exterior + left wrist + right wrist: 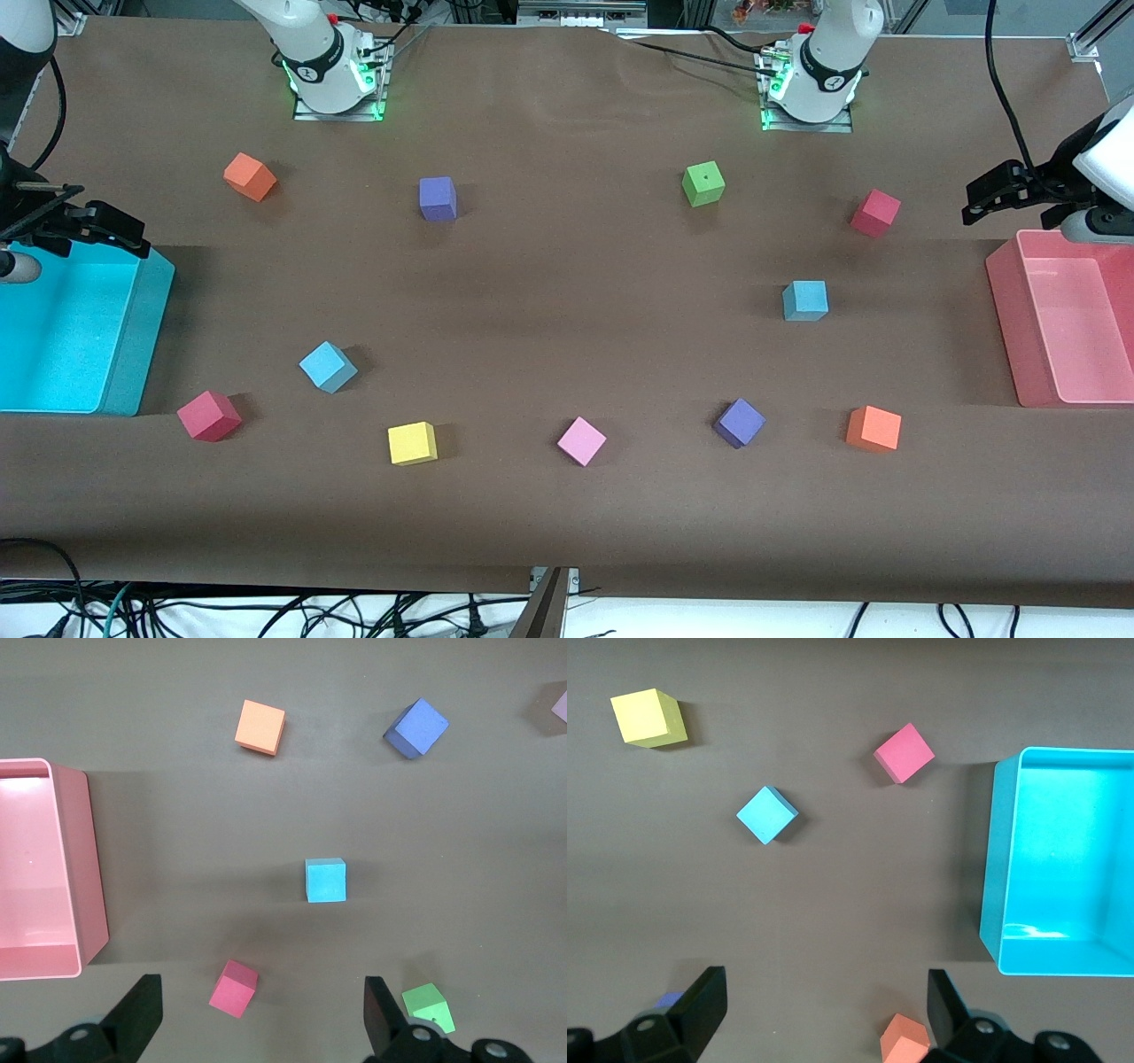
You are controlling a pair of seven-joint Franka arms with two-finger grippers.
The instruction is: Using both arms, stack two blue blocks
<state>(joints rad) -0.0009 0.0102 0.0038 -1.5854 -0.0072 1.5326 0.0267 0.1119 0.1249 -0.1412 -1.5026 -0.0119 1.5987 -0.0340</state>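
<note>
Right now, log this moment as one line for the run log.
phase: pre-grasp | left hand: open, over table by pink bin | right hand: open, over table by cyan bin | blue blocks: apart, on table, unstacked

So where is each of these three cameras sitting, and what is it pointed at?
Front view: high across the table, facing both arm bases; left gripper hangs by the pink bin, right gripper by the cyan bin.
Left wrist view: on the left arm, looking down past its open gripper at a blue block.
Right wrist view: on the right arm, looking down past its open gripper at the other blue block.
Shared: front view shows both blocks.
</note>
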